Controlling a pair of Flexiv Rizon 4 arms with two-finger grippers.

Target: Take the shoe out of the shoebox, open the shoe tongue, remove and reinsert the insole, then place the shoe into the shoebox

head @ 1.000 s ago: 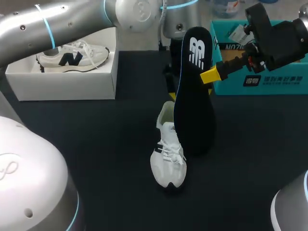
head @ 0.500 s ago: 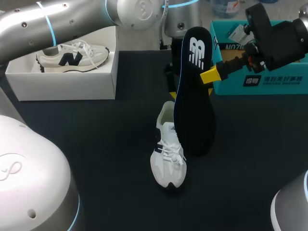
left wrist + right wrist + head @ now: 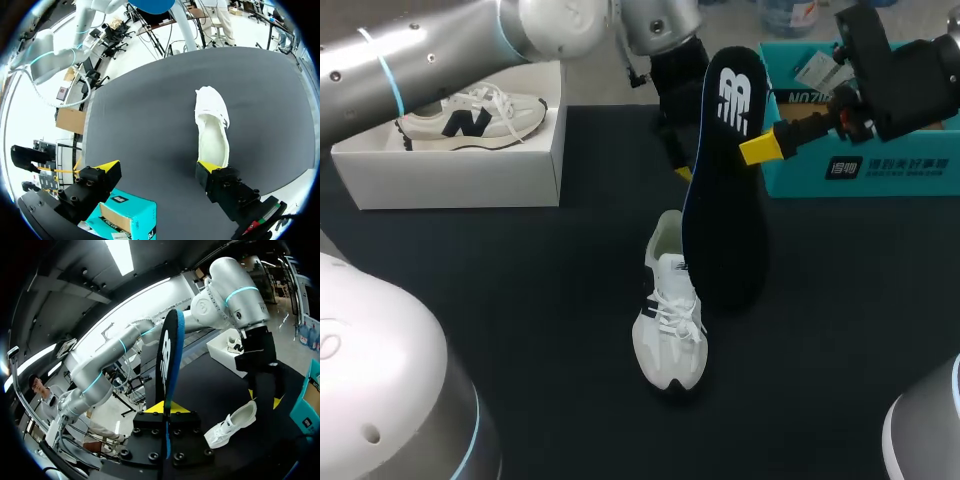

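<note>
This is most likely a robotics lab or test workshop, not a home or a shop. Two silver jointed machines with lit blue rings at their joints, the left arm (image 3: pixel 420 70) and the right arm (image 3: pixel 932 432), stand over a plain black desk (image 3: pixel 520 300). On it are a white shoebox (image 3: pixel 460 175), a teal carton (image 3: pixel 880 170) and one white shoe (image 3: pixel 668 320).

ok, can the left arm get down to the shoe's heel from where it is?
Probably yes. The left gripper is open, and the shoe lies just ahead of it, heel end nearest one finger, with nothing between. The insole, upright in the right gripper, isn't in that path.
</note>
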